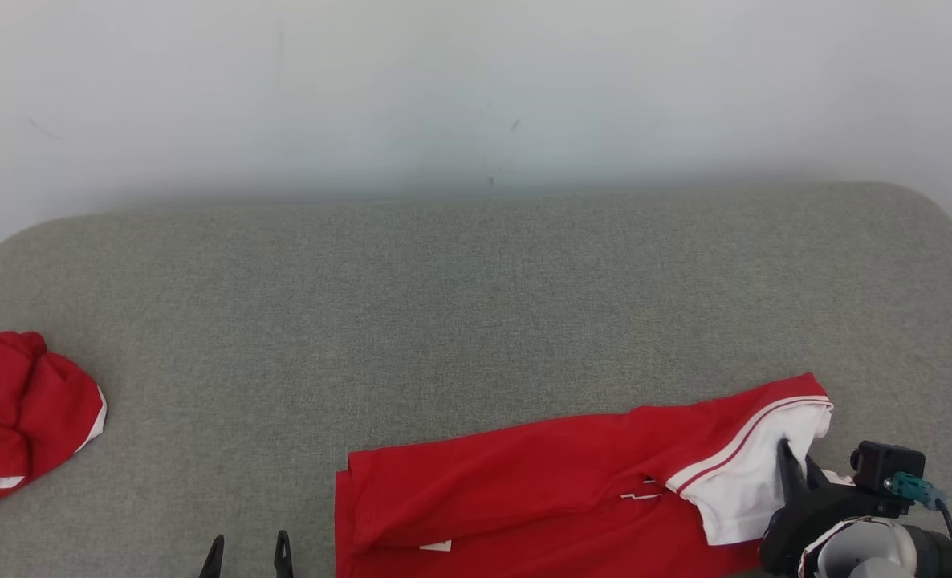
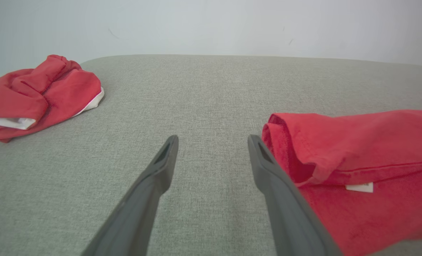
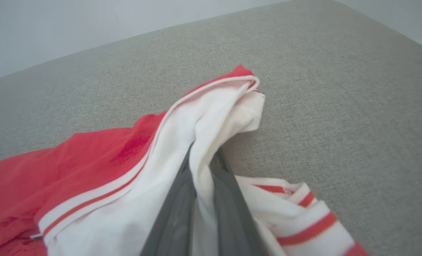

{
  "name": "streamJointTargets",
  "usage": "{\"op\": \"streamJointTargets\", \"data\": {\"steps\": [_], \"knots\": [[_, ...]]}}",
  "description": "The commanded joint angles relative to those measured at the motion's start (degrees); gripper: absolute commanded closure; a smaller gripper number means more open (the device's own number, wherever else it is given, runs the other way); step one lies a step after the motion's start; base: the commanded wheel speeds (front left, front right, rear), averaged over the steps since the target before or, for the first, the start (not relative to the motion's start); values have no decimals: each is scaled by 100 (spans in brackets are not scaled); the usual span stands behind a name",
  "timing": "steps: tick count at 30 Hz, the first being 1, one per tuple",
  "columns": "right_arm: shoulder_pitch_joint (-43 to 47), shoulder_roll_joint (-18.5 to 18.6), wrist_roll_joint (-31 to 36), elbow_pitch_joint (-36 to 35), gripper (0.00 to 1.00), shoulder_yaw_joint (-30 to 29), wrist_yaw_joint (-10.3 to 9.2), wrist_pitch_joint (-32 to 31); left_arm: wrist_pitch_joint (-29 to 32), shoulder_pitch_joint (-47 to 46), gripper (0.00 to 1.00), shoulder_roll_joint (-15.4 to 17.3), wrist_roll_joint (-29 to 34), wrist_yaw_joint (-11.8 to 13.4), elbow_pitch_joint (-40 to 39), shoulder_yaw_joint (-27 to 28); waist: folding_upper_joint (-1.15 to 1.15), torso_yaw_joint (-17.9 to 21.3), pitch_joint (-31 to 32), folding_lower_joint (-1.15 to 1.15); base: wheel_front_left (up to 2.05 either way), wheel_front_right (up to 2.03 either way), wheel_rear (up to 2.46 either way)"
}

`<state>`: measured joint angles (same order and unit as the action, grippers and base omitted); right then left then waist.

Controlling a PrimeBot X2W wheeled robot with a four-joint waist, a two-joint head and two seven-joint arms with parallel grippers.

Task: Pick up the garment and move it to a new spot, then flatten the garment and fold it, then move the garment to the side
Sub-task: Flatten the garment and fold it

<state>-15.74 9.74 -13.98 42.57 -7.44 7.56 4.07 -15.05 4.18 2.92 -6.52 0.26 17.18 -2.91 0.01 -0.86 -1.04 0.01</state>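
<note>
The garment [image 1: 524,482] is red with a white, red-striped sleeve [image 1: 753,474] and lies lengthwise along the near edge of the grey padded surface [image 1: 476,305]. My right gripper [image 1: 787,459] is at its right end, shut on a pinched fold of the white sleeve fabric [image 3: 211,128], with cloth squeezed between the two dark fingers [image 3: 175,213]. My left gripper [image 1: 248,552] stands open just left of the garment's red hem [image 2: 293,149]. Its right finger [image 2: 268,167] is close beside the cloth, with nothing between the fingers.
A second red garment [image 1: 18,409] lies crumpled at the far left edge, also seen as a bunched heap [image 2: 43,92] in the left wrist view. A pale wall [image 1: 476,88] runs behind the surface. Bare grey fabric spreads across the middle and back.
</note>
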Motion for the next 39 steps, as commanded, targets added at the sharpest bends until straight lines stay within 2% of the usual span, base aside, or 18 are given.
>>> {"op": "streamJointTargets", "data": {"steps": [1,6,13,18,27,30,36,37,38,39], "knots": [[87,-48,-51,-114,100,84,-16,20,-17,11,0,-4,-23,23,7,-2,-1,12,8,-1,0,0,0],[356,-149,-309,-894,100,737,-16,-117,-17,27,0,-4,-62,-16,28,-41,-1,46,39,-1,0,0,0],[779,-184,-751,-2054,100,2002,-16,-571,-17,-3,0,-5,-80,-44,56,-141,-1,10,68,-1,0,0,0],[865,-238,-941,-2472,100,2795,-15,-897,-17,-68,0,-5,-46,-72,71,-286,-1,-146,62,-1,0,0,0],[402,-469,-943,-2070,100,3835,-15,-1020,-17,-194,0,-1,202,-246,137,-642,-1,-604,-32,-1,0,0,0],[139,-572,-958,-1666,100,3979,-15,-842,-17,-219,0,-2,200,-252,154,-742,-1,-803,-48,-1,0,0,0],[-170,-672,-1109,-1139,100,4234,-15,-612,-17,-220,0,-2,166,-226,169,-790,-1,-963,-49,-1,0,0,0],[-220,-674,-1143,-1077,89,4260,-15,-550,-17,-213,0,-2,162,-216,171,-793,-1,-971,-47,-1,0,0,0],[-271,-678,-1182,-1035,28,4272,-15,-464,-17,-204,0,-2,153,-203,174,-787,-1,-974,-47,-1,0,0,0],[-319,-682,-1221,-987,0,4260,-15,-367,-17,-198,0,-1,144,-193,173,-777,-1,-969,-49,-1,0,0,0]]}}
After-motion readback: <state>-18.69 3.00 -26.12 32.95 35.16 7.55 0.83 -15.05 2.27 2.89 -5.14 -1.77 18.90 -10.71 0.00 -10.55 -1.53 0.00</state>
